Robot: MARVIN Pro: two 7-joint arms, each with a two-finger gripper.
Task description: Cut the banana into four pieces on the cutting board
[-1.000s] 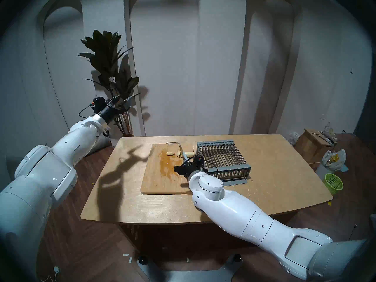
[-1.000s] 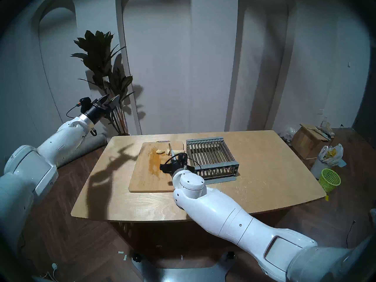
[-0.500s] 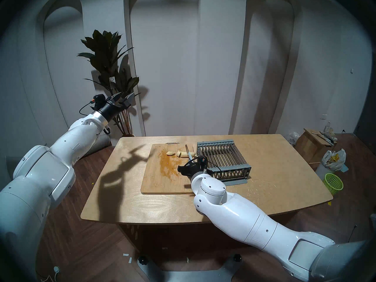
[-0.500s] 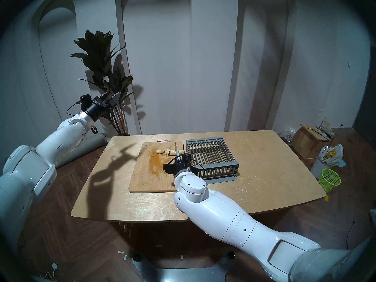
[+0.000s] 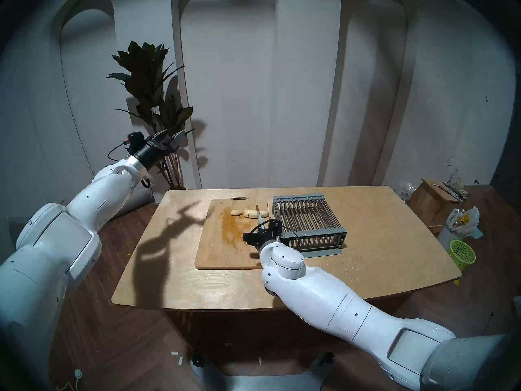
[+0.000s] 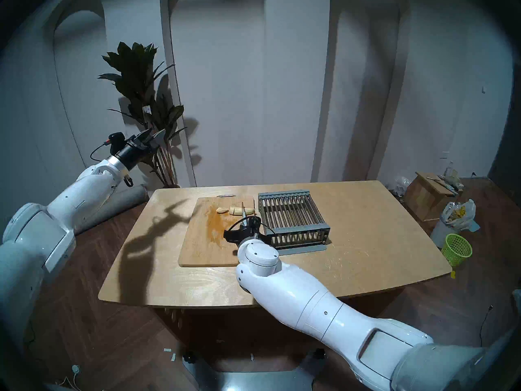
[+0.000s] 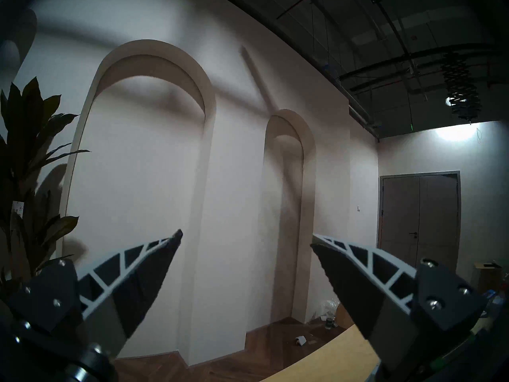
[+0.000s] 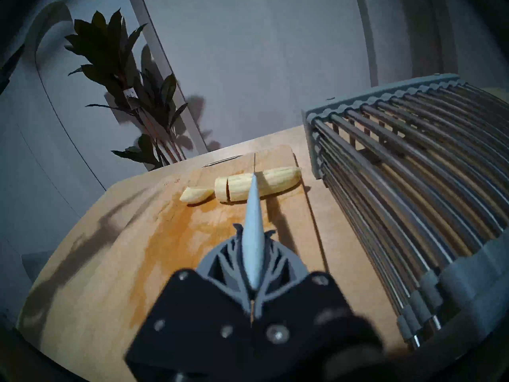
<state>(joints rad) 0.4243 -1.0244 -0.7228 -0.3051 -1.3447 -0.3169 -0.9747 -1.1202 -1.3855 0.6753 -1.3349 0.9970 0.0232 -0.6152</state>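
The right gripper (image 8: 252,243) stays clamped on the knife (image 8: 252,207), which has come down slightly since a second ago and now stands edge-down across the banana (image 8: 259,184) at the far end of the cutting board (image 5: 217,246). The end piece (image 8: 196,194) lies just left. The left gripper (image 7: 246,241) hangs apart, raised far left.

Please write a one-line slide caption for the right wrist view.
Right gripper holds a knife across the banana on the cutting board.
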